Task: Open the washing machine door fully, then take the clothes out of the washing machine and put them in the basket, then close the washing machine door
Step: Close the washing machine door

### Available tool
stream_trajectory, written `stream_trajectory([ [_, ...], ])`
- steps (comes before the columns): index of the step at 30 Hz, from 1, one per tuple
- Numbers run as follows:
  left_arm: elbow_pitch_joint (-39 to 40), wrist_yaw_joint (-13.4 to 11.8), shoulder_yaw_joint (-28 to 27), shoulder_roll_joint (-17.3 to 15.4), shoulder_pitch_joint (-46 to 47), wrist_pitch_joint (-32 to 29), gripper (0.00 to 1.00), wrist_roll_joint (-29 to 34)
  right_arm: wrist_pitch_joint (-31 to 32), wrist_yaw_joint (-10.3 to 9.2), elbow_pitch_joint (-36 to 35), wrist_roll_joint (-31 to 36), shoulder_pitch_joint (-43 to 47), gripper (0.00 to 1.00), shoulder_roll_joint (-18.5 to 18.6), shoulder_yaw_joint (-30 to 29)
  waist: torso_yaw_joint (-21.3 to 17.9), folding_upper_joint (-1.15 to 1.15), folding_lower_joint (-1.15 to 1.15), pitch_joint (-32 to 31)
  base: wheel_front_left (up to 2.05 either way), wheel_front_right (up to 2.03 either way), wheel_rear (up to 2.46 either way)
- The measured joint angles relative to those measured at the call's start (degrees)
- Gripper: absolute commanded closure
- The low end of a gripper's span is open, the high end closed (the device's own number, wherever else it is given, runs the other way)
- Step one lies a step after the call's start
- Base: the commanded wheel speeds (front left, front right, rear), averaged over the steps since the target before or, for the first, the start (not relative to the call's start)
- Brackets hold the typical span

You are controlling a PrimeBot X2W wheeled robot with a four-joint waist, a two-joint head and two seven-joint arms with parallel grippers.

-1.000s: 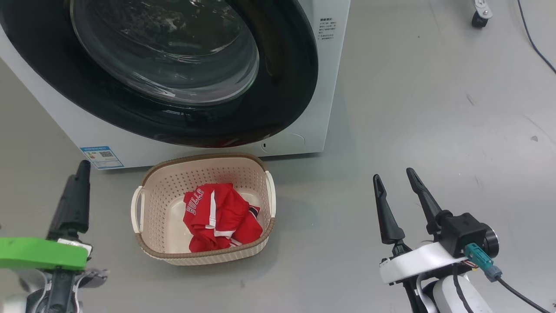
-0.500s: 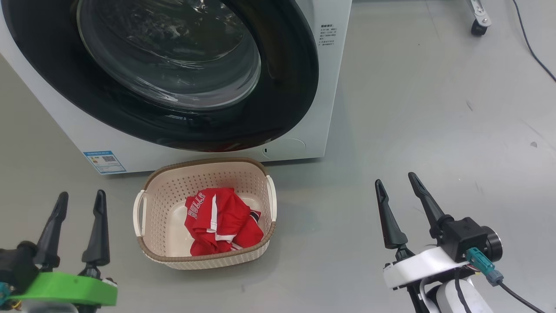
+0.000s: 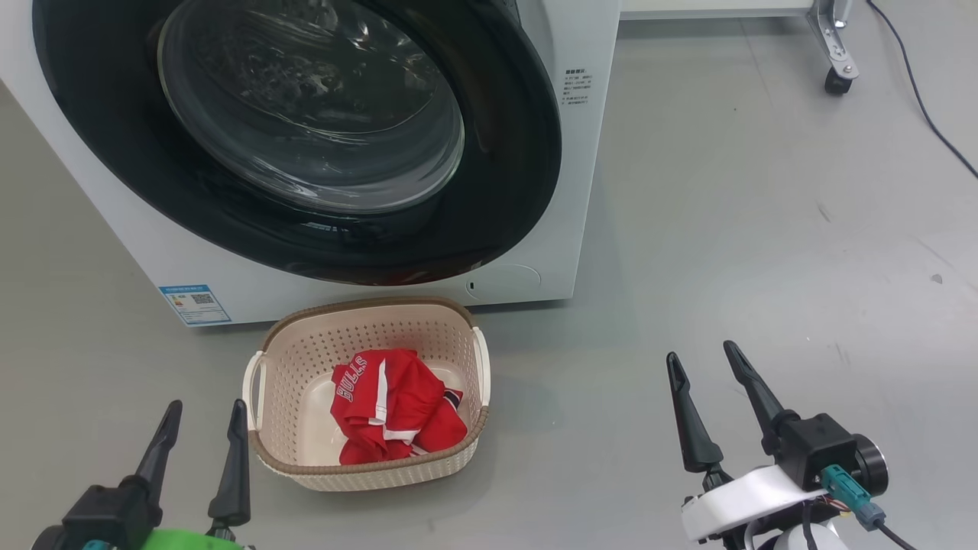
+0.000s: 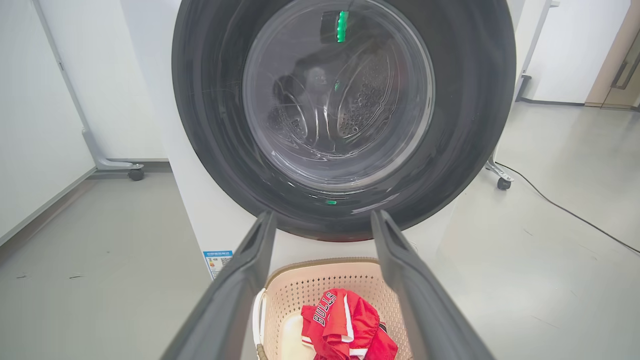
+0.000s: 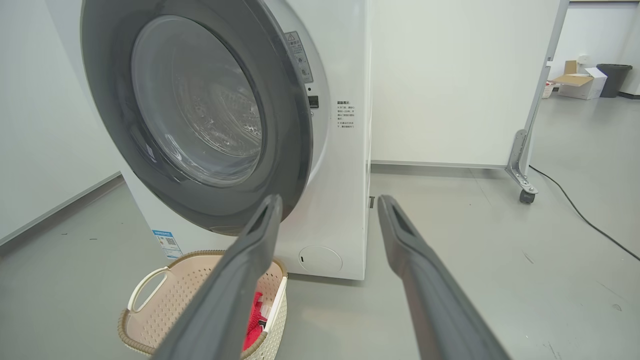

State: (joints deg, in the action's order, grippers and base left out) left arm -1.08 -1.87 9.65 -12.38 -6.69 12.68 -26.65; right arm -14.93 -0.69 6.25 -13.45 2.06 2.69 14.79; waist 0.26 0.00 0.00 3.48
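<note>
The white washing machine fills the upper left of the head view. Its round black-rimmed door stands ajar, and the steel drum shows through the glass. On the floor before it stands the cream basket with the red "BULLS" clothes heaped inside. My left gripper hovers open and empty just left of the basket. In the left wrist view its fingers frame the basket. My right gripper stands open and empty over bare floor to the basket's right, and points toward the washer's right front corner.
A wheeled frame's caster and a black cable lie at the far right on the grey floor. Another caster stands left of the washer. A cardboard box and a dark bin sit far off.
The head camera has tilted, so the whole scene sits lower in view. My left gripper has turned from side-on to both fingers showing and has moved lower and closer to the basket.
</note>
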Motion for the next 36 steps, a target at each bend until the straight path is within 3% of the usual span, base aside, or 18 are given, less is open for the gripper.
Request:
stream_trajectory([
  [13, -0.13, -1.88, 1.0, 1.74, -0.74, 0.58, 0.0, 1.55, 0.0, -0.57, 0.54, 0.01, 2.32, 0.0, -0.08, -0.12, 0.09, 0.0, 0.0, -0.62, 0.0, 0.0, 0.0],
  [36, -0.51, -2.65, 0.92, 2.56, -1.58, 1.08, 0.0, 3.56, 0.0, -0.99, 0.63, -0.32, 2.85, 0.0, -0.15, 0.04, -0.67, 0.0, 0.0, -1.26, 0.0, 0.0, 0.0],
])
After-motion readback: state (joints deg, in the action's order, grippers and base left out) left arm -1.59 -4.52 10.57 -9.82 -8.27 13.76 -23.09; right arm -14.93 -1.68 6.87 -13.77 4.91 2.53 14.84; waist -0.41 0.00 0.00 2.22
